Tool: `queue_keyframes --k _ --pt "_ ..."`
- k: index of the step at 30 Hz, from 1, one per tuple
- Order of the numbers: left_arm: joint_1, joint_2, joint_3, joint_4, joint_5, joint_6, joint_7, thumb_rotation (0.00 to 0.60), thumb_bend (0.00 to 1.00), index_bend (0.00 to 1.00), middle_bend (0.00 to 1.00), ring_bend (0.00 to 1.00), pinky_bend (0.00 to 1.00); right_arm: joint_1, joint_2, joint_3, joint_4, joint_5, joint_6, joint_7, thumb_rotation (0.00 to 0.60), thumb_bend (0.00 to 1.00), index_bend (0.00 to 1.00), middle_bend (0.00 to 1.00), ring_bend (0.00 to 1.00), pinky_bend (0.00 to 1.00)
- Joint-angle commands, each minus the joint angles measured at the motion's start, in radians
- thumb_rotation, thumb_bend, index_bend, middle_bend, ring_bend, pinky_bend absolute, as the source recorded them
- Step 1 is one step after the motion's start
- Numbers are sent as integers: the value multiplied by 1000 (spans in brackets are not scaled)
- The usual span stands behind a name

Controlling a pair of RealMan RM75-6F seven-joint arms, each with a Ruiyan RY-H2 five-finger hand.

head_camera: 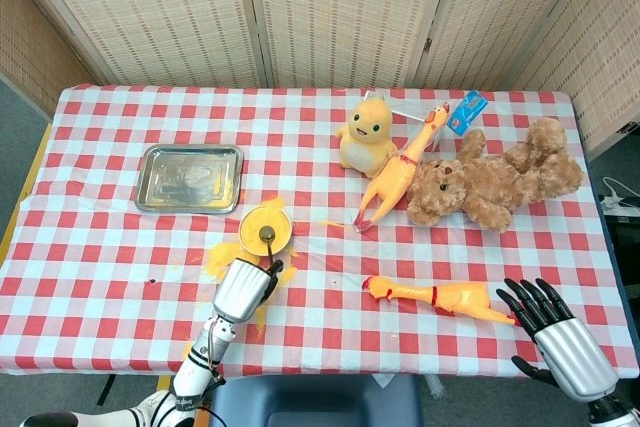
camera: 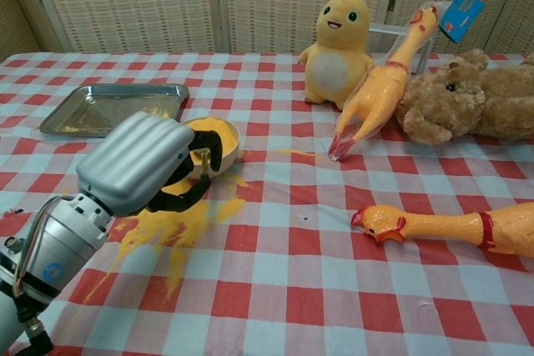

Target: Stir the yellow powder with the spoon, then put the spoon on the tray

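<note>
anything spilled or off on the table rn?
Yes. Yellow powder is spilled on the checked tablecloth, in front of the bowl and under the left robot hand. A thinner streak lies right of the bowl, and some dusts the tray. The spoon stands in the bowl.

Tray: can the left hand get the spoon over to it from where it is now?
Probably yes. The left hand sits at the bowl, and only cloth with some spilled powder lies between it and the tray.
</note>
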Motion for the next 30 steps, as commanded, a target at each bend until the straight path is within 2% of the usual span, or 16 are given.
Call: queue_keyframes --k 1,26,30 --pt "0 0 -2 4 2 3 0 600 439 510 1000 1000 1000 -1 0 0 0 0 1 0 600 76 0 0 0 0" --pt "-1 -11 -10 51 20 27 -22 600 443 552 1000 1000 1000 -1 -1 1 -1 1 -2 -8 600 77 0 0 0 0" --pt "-2 -11 -12 55 24 35 -31 600 467 562 1000 1000 1000 -1 -2 1 -1 1 -4 -8 600 77 0 0 0 0"
